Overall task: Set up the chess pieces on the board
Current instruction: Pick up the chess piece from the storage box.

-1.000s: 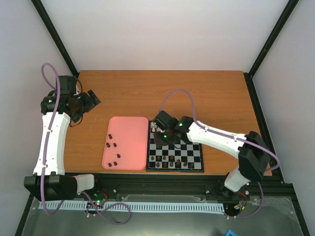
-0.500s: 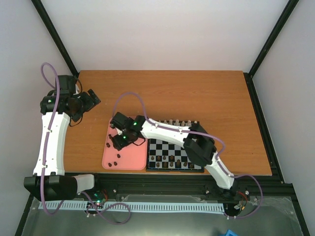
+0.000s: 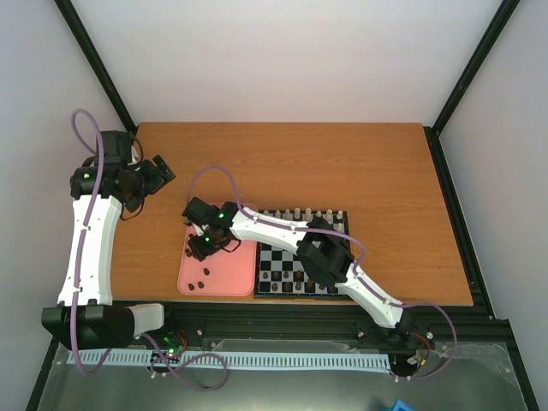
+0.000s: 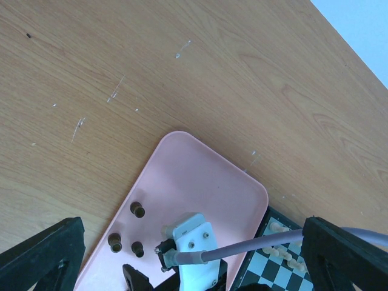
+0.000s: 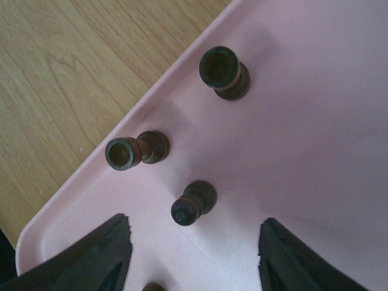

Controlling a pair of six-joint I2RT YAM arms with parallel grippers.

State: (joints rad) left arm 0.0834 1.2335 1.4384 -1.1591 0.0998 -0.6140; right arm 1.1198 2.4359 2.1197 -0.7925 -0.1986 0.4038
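Top view: the left gripper (image 3: 160, 174) hangs spread wide near the table's (image 3: 360, 163) left edge. The right gripper (image 3: 198, 247) hovers over the pink tray's (image 3: 233, 274) left edge, where dark chess pieces (image 3: 199, 280) lie. The board (image 3: 276, 264) sits just beside the tray's right edge.

Left wrist view: three dark chess pieces (image 4: 138, 210) lie by the tray's (image 4: 200, 182) left edge.

Right wrist view: the fingers (image 5: 91, 260) are parted and empty above three dark chess pieces (image 5: 194, 203).

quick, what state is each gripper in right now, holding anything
left gripper: open, holding nothing
right gripper: open above the pink tray, dark chess piece lying near its fingers, not gripped
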